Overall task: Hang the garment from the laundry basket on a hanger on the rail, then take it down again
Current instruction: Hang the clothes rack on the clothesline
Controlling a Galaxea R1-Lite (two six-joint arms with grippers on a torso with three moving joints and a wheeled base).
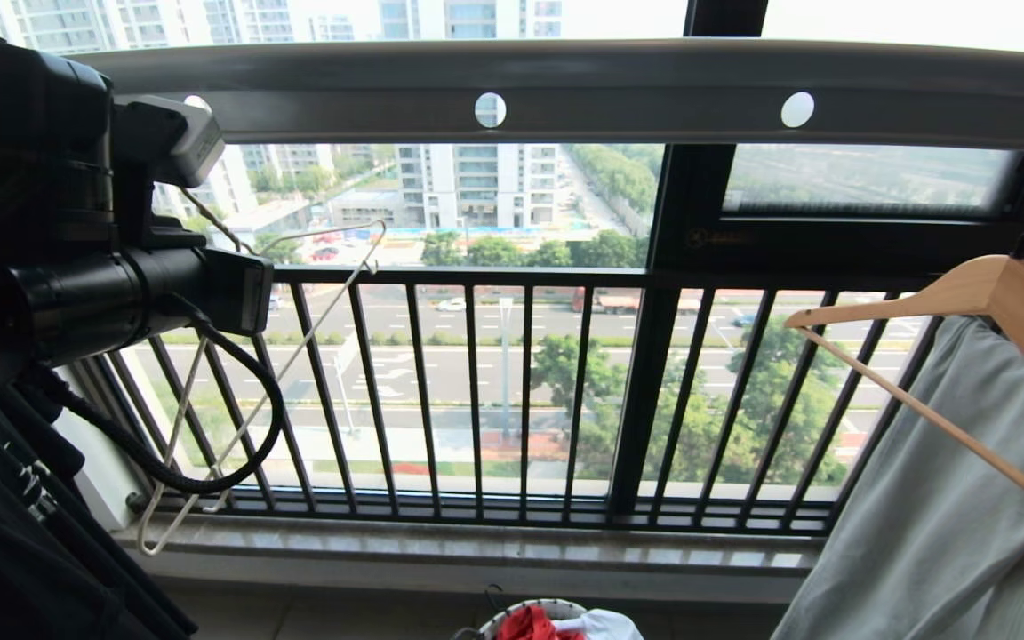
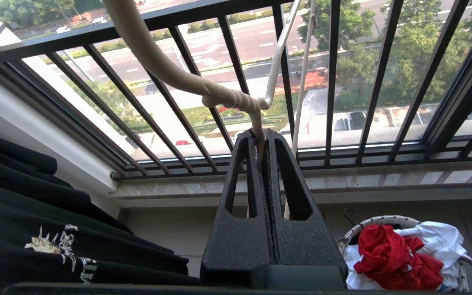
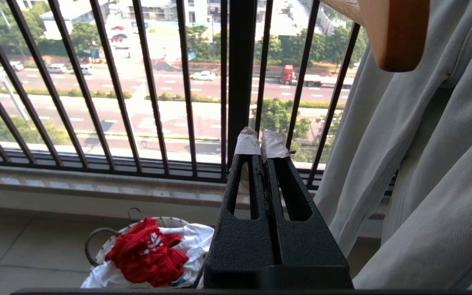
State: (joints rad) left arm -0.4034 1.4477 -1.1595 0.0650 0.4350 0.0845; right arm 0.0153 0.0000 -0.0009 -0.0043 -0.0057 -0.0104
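On a high balcony, the left gripper (image 2: 259, 141) has its fingers (image 2: 242, 180) clamped tight on the neck of the cream wire hanger (image 2: 166, 65), held up in front of the black window railing (image 1: 476, 391) below the grey holed rail (image 1: 565, 84). The right gripper (image 3: 262, 143), fingers pressed together on nothing, sits beside a pale grey-green garment (image 3: 432, 164) on a wooden hanger (image 1: 992, 293). The red T-shirt (image 2: 395, 258) lies crumpled in the laundry basket (image 2: 377, 221) on the floor, atop white cloth (image 2: 441, 241).
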